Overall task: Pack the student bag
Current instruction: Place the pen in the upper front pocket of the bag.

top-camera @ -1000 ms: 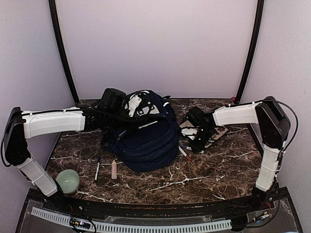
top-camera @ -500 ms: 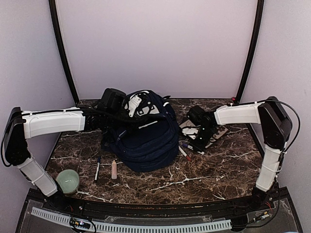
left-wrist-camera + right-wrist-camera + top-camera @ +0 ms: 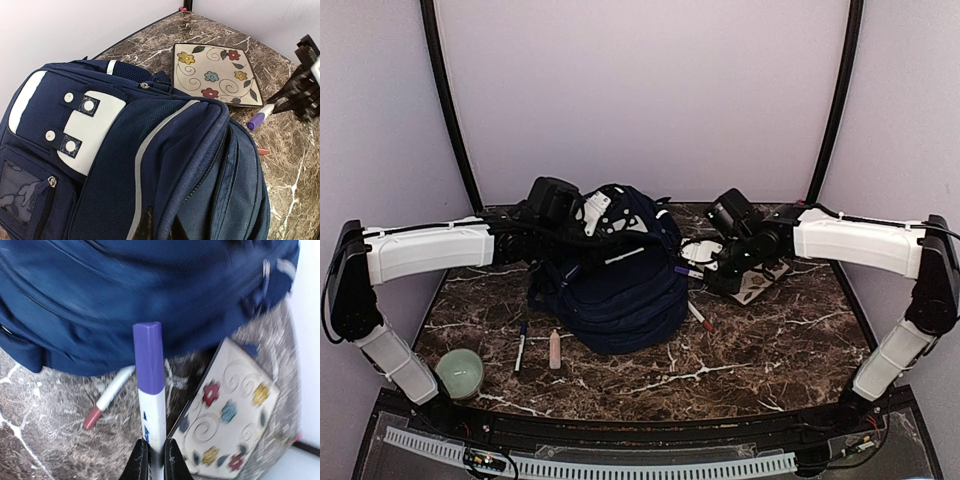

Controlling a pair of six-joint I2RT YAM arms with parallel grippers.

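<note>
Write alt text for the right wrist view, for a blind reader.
The right gripper pinches a purple-capped white marker, cap aimed at the navy backpack filling the top of the frame. Below it, a red-tipped marker lies on the marble table, and a square flowered plate sits to the right.

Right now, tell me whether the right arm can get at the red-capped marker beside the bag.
Probably not yet. The red-capped marker lies in the open on the table near the right gripper, with nothing over it, but that gripper is shut on a purple-capped marker.
</note>
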